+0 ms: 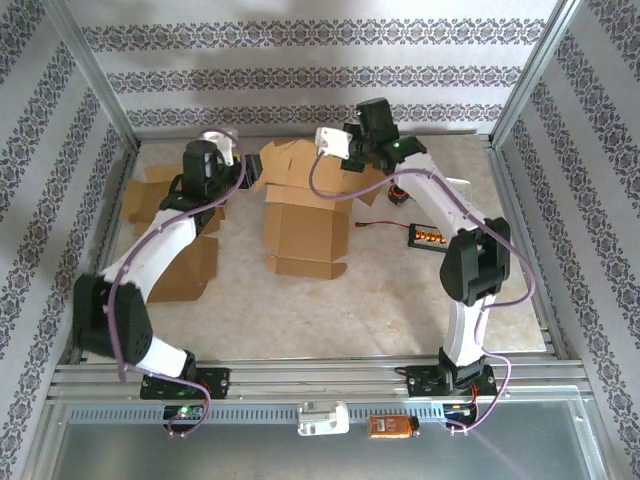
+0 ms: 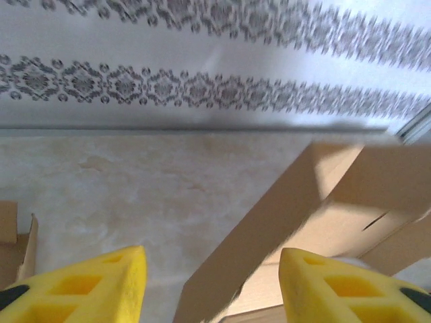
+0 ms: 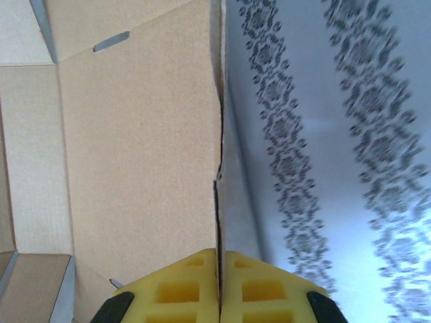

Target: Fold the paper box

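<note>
One paper box [image 1: 305,230], two grippers: right gripper [image 3: 219,262] pinches its flap [image 3: 135,168], left gripper [image 2: 212,269] stands parted.

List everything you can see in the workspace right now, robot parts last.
paper box: one, brown, table centre, partly folded
flat cardboard: one, brown, left of the box, partly under the left arm
small board: one, black with orange, right of the box, wired
white block: one, white, near rail
orange block: one, orange, near rail, right of the white block
left pincer: one, yellow fingers, open, a box flap between them
right pincer: one, yellow fingers, shut on a box flap edge
</note>
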